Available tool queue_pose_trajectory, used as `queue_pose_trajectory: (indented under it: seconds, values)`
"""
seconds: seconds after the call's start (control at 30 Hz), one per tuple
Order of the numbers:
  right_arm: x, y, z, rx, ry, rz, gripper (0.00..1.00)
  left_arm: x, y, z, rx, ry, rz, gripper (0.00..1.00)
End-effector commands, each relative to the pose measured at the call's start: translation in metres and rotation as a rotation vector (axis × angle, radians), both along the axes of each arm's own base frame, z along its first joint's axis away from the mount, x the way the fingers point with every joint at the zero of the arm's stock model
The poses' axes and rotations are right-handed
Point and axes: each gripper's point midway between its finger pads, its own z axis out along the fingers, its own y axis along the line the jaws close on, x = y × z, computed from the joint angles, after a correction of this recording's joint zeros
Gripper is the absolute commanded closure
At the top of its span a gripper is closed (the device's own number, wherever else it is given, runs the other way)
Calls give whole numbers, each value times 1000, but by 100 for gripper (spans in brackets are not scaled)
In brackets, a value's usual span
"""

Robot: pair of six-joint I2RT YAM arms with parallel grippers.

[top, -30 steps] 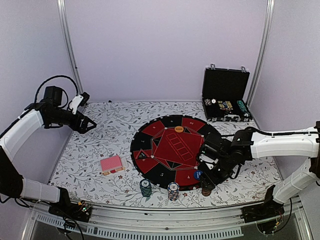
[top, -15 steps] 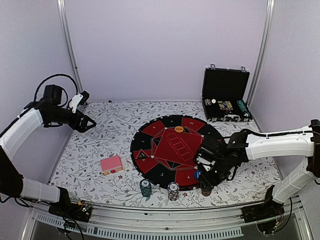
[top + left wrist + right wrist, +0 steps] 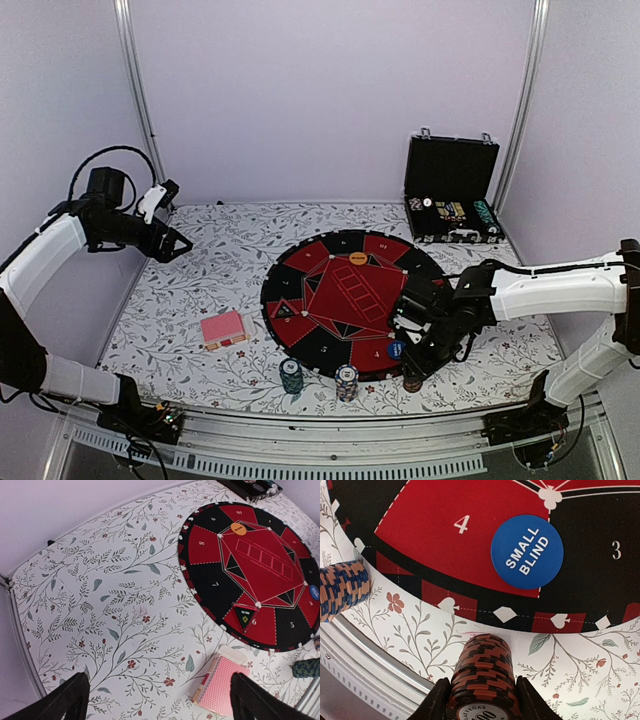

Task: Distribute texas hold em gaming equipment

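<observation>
My right gripper [image 3: 414, 372] is shut on a stack of brown-red chips [image 3: 483, 672] that stands on the table just off the mat's near edge; the stack also shows in the top view [image 3: 412, 382]. A blue "SMALL BLIND" disc [image 3: 527, 551] lies on the mat just beyond it. A blue-white chip stack [image 3: 346, 381] and a dark green chip stack [image 3: 291, 376] stand to its left. An orange disc [image 3: 358, 258] lies at the mat's far side. A pink-backed card deck [image 3: 220, 687] lies left of the mat. My left gripper [image 3: 160, 700] is open and empty, high over the table's far left.
The round red-and-black mat [image 3: 300, 300] fills the middle of the table. A black hinged case [image 3: 450, 190] stands open at the back right with more chips inside. The table's metal front rail [image 3: 365, 665] runs close in front of the chip stacks.
My right gripper has closed on the brown-red stack, which stays in place. My left arm has barely moved.
</observation>
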Motion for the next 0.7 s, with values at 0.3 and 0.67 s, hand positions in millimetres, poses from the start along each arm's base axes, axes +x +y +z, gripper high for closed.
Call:
queue_pose_trajectory:
  seconds: [0.3, 0.67]
  values:
    - [7, 7, 35, 32, -52, 4, 76, 2, -3, 10, 7, -12, -17, 0]
    - [68, 27, 81, 83, -200, -45, 75, 0, -5, 16, 7, -19, -35, 0]
